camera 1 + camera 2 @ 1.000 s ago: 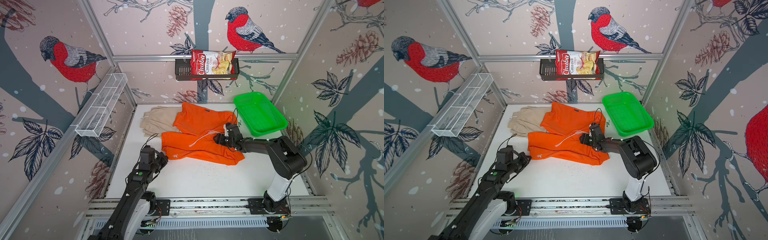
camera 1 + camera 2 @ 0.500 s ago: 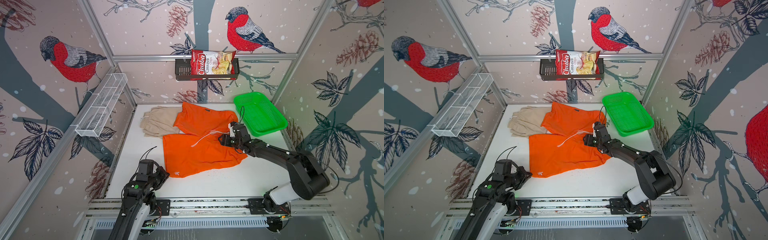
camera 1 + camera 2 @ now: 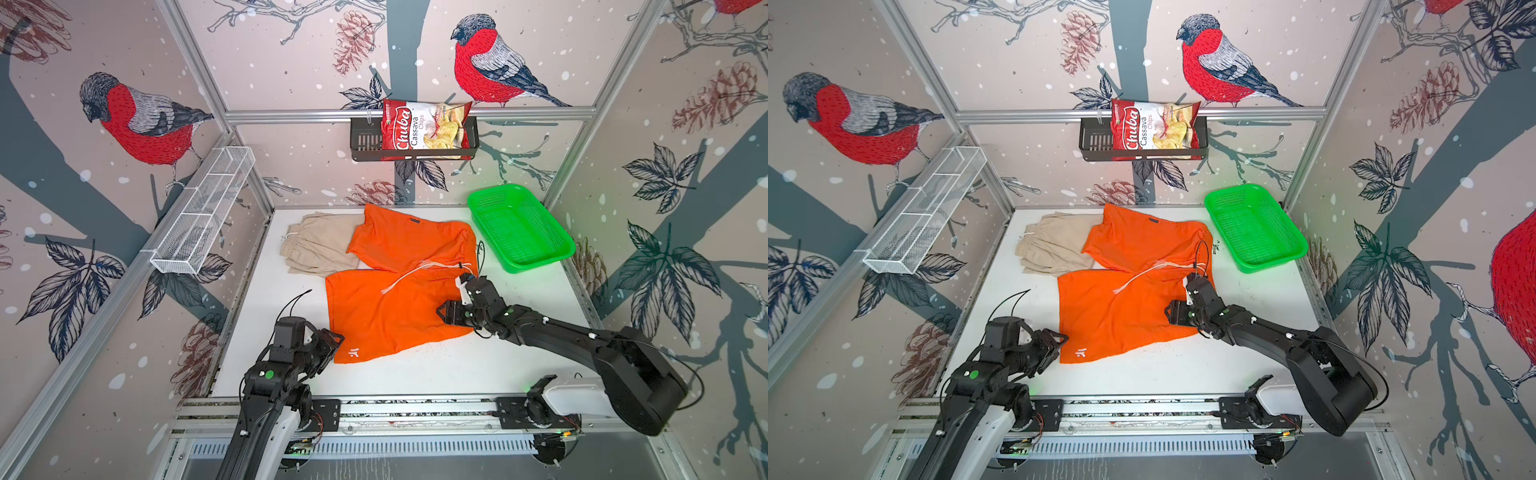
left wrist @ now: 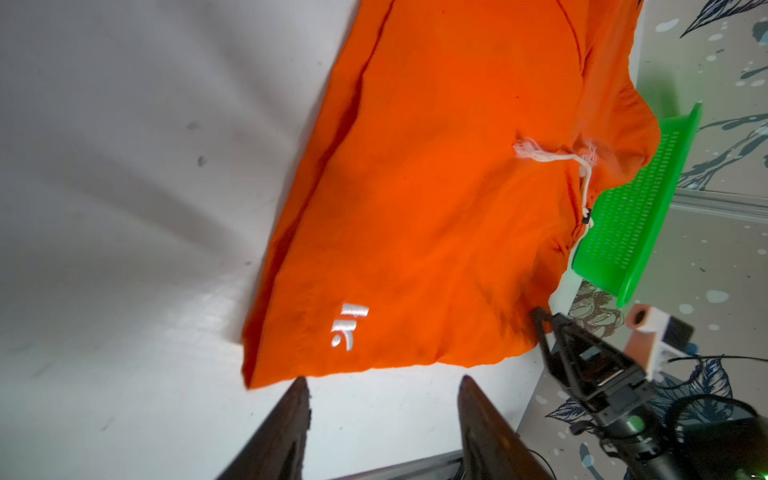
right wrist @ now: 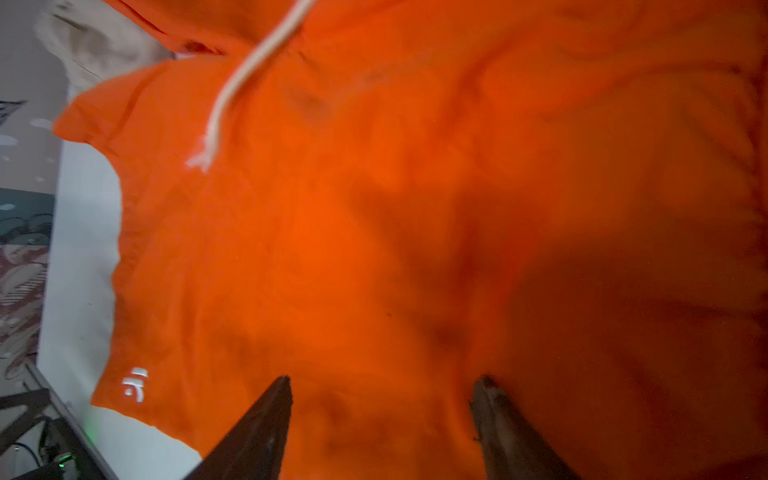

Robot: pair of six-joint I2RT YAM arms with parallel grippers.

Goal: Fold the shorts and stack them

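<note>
Bright orange shorts (image 3: 386, 307) w/ white logo (image 3: 354, 353) & drawstring (image 3: 415, 272); beige shorts (image 3: 320, 245); green mesh basket (image 3: 540, 261); white table (image 3: 415, 376).

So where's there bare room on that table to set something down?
Widest: front of the table, between the orange shorts and the metal rail. A narrower strip lies between those shorts and the left wall. The right side is bare but the right arm crosses it. Crowded: the back, with beige shorts, orange shorts, green basket.

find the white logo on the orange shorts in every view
a top view: white logo on the orange shorts' near corner
a top view: same near corner
left wrist: just beyond the left gripper, logo
right wrist: hem corner beside the table
shared landmark: white drawstring
</note>
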